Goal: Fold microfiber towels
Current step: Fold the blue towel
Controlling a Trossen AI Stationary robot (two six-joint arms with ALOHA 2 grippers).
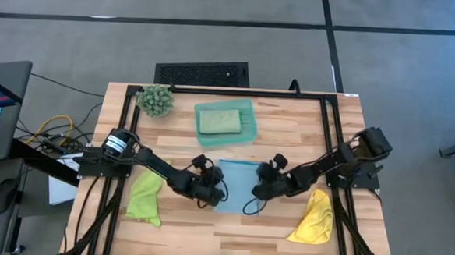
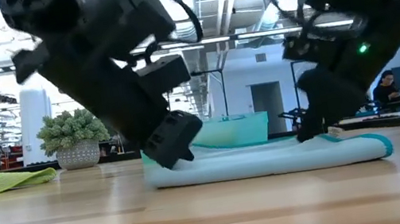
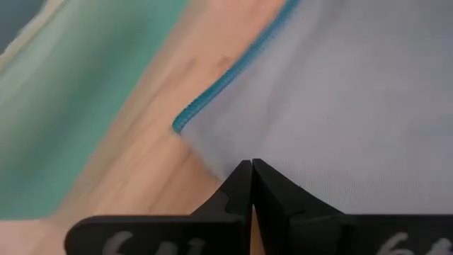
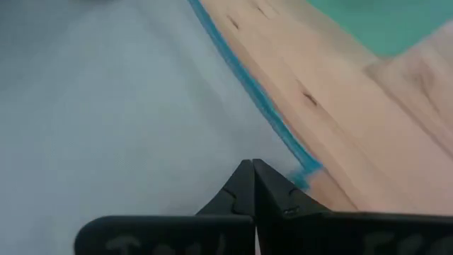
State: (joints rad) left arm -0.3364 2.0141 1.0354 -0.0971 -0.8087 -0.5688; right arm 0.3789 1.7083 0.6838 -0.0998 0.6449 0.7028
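Note:
A light blue towel (image 1: 236, 183) lies folded flat at the table's middle, its layers stacked in the low view (image 2: 271, 157). My left gripper (image 1: 218, 191) is shut, with its tips at the towel's left edge (image 3: 252, 164). My right gripper (image 1: 257, 190) is shut, with its tips on the towel's right side (image 4: 253, 164). A lime green towel (image 1: 144, 199) lies crumpled at the near left. A yellow towel (image 1: 314, 218) lies at the near right. A pale sage towel (image 1: 218, 121) rests folded in the teal tray (image 1: 249, 130). My left gripper rests its shut fingertips (image 3: 244, 177) on the towel's left edge (image 3: 212, 157), a little short of a teal-hemmed corner (image 3: 178, 126), slanting down from the left. Whether a layer lies between the fingers I cannot tell. The towel stays flat on the table. My right gripper sets its shut fingertips (image 4: 262, 177) on the towel's top face beside a hemmed corner (image 4: 306, 173), slanting down from the right. No cloth shows between the fingers. The towel lies flat under them.
A spiky plant ball (image 1: 155, 100) stands at the far left corner of the wooden table (image 1: 289, 138). Black frame rails (image 1: 329, 125) run along the table's sides and far edge. Bare wood lies between the tray and the blue towel.

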